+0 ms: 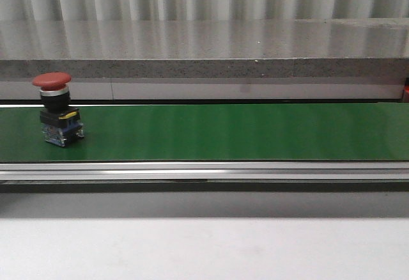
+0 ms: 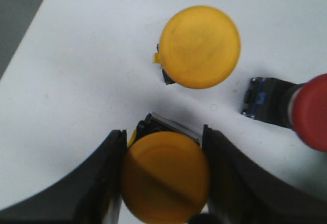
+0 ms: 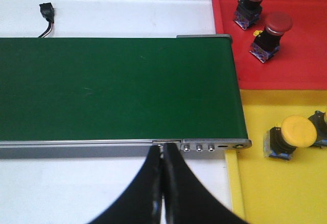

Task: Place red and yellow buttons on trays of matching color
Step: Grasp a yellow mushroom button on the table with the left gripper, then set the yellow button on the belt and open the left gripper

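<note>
A red button (image 1: 56,108) stands upright on the green belt (image 1: 223,130) at its far left in the front view. In the left wrist view my left gripper (image 2: 163,131) is shut on a yellow button (image 2: 166,175), its fingers (image 2: 104,178) pressed against both sides of the cap. A second yellow button (image 2: 200,46) and a red button (image 2: 306,110) lying on its side rest on the white table beyond it. My right gripper (image 3: 162,152) is shut and empty beside the belt's near rail. The red tray (image 3: 306,70) holds two red buttons (image 3: 250,1). The yellow tray (image 3: 265,193) holds a yellow button (image 3: 291,136).
The red and yellow trays sit side by side at the belt's end (image 3: 232,91). A black connector with a cable (image 3: 47,13) lies on the white table past the belt. Another button (image 3: 321,127) is partly cut off at the yellow tray's edge.
</note>
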{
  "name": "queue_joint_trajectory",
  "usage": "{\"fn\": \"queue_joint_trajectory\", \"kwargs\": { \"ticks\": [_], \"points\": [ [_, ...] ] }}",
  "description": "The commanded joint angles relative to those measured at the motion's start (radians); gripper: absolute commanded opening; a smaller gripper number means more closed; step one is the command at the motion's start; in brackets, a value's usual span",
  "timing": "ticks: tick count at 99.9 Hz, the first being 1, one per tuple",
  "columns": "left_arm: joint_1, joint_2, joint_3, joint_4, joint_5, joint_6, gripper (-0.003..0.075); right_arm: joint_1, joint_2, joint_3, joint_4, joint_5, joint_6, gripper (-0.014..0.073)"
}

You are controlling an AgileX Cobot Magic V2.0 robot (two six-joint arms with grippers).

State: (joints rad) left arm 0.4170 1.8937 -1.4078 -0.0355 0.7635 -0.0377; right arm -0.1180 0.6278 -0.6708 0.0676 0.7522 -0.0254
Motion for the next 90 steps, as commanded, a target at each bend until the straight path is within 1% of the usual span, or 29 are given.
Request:
{"fn": "queue_joint_trajectory", "kwargs": {
  "ticks": [1, 33, 46, 62, 76, 90],
  "points": [
    [-0.024, -0.124, -0.027, -0.012, -0.019, -0.005, -0.0020, 0.002, -0.003, -0.026, 0.000, -0.058, -0.009, -0.0067],
    [-0.177, -0.349, -0.014, -0.010, 0.047, 0.038, -0.0020, 0.002, -0.003, -0.026, 0.000, -0.058, -0.009, -0.0067],
    [-0.256, -0.410, 0.041, -0.010, 0.047, 0.038, -0.0020, 0.002, -0.003, -0.026, 0.000, -0.058, -0.009, -0.0067],
    [-0.333, -0.425, 0.122, -0.004, 0.036, 0.038, -0.0020, 0.002, -0.003, -0.026, 0.000, -0.058, -0.009, -0.0067],
    [-0.369, -0.425, 0.191, -0.002, -0.020, 0.038, -0.0020, 0.002, -0.003, -0.026, 0.000, -0.058, -0.009, -0.0067],
    [-0.369, -0.420, 0.233, -0.002, -0.044, 0.038, -0.0020, 0.002, -0.003, -0.026, 0.000, -0.058, -0.009, -0.0067]
  ]
}}
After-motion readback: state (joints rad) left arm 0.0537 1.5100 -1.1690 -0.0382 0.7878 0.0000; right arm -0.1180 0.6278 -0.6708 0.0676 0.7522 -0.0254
